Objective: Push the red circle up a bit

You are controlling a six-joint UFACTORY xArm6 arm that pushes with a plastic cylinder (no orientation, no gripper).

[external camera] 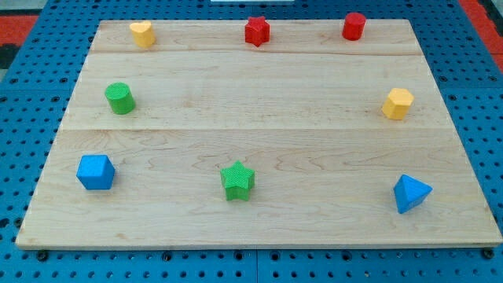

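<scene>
A light wooden table [259, 149] fills most of the view, resting on a blue pegboard surface [23, 118], and eight small coloured blocks sit on it, spread around its edges with the middle left bare. There are two red blocks, two yellow, two green and two blue. Along the view's top edge, from left to right, stand a yellow block [142, 33] of rounded, uncertain shape, a red star [257, 31] and the red circle [354, 26], an upright cylinder. The red circle lies at the top right of the table, close to the table's far edge, well apart from the red star to its left and from the yellow hexagon [398, 103] below it on the right side. On the left side, at middle height, stands a green circle [120, 97], also a cylinder. Along the view's bottom, from left to right, lie a blue cube [95, 171], a green star [237, 181] and a blue triangle [411, 193]. No blocks touch one another. The arm's rod and my tip do not show anywhere in the view, so where the red circle lies relative to the tip cannot be told, but the tip points straight down.
</scene>
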